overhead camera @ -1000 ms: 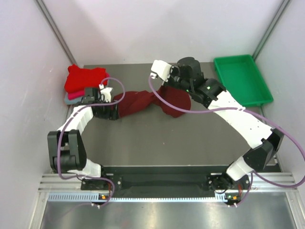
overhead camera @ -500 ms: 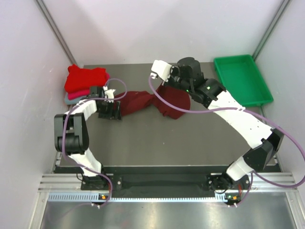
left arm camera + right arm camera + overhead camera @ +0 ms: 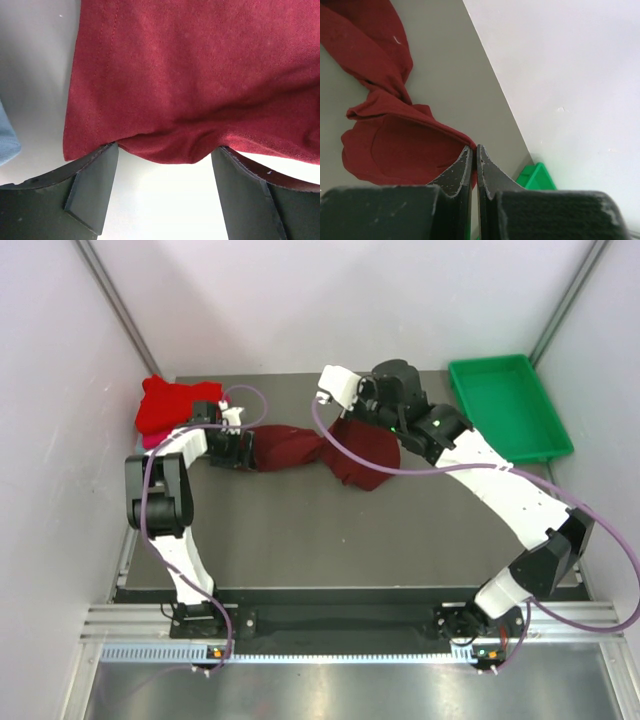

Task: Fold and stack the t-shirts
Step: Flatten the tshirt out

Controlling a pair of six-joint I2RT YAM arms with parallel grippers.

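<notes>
Toward 12 o'clock on the table (image 3: 330,540), the twisted maroon t-shirt (image 3: 290,448) is pinched at its 3 o'clock end by the right gripper (image 3: 474,150), while the gaping left gripper (image 3: 164,150) straddles its 9 o'clock hem, probably needing to clamp before spreading.

You are looking down on a dull grey table (image 3: 300,530) that is sitting inside a pale, boxed-in space. Plain white walls are rising on your left (image 3: 60,440), at the back (image 3: 330,300) and on your right (image 3: 612,390), with a thin dark post (image 3: 112,300) running up the far left corner and another (image 3: 566,302) up the far right. A green tray (image 3: 505,405) is lying at the table's far right corner. A ribbed metal rail (image 3: 340,625) is running along the near edge, and a shiny steel sheet (image 3: 350,690) is catching soft, even light below it.
</notes>
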